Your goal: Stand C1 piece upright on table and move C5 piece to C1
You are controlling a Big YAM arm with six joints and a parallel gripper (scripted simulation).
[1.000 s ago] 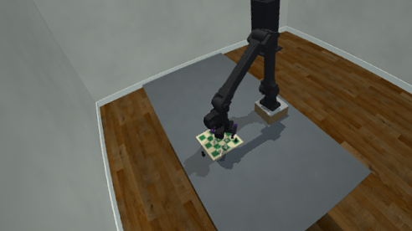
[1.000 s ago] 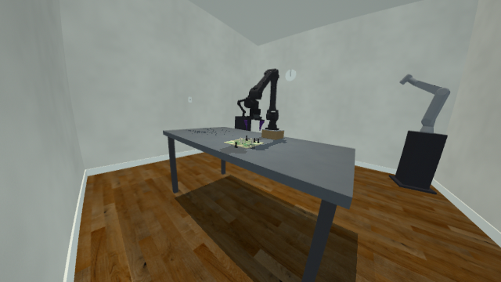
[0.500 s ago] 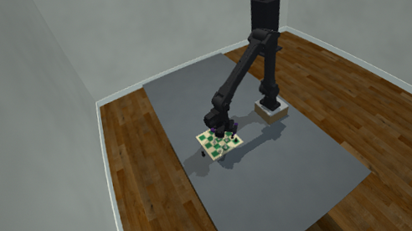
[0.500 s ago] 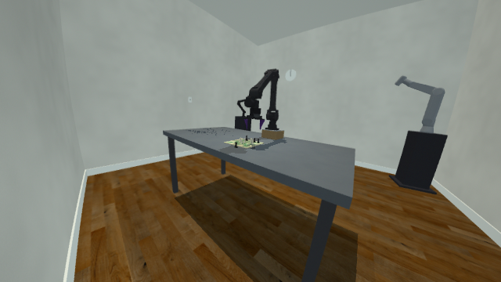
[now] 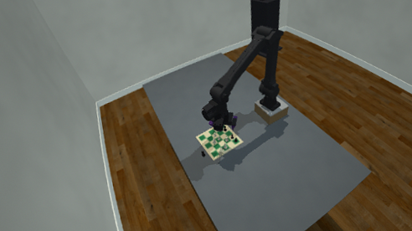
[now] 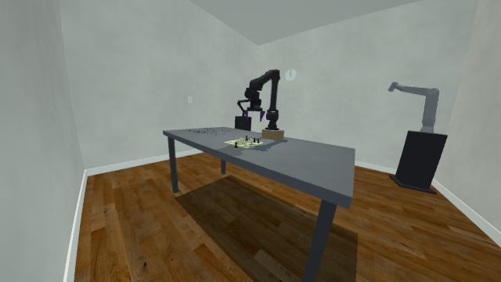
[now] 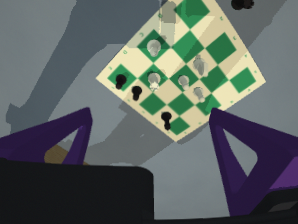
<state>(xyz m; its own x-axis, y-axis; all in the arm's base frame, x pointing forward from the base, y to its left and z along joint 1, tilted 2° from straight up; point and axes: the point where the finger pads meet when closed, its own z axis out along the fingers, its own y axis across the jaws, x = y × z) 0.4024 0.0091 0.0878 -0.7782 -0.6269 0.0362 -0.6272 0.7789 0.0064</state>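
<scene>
A small green and cream chessboard lies on the grey table. Three black pieces and several pale pieces stand on it. The edge letters are too small to read. One black piece is on the table just off the board and looks upright in the exterior view. My gripper hangs above the board's near edge, purple fingers wide open and empty.
The arm's wooden base block sits on the table right of the board. Small dark bits lie at the table's far end. A second arm on a black pedestal stands on the floor.
</scene>
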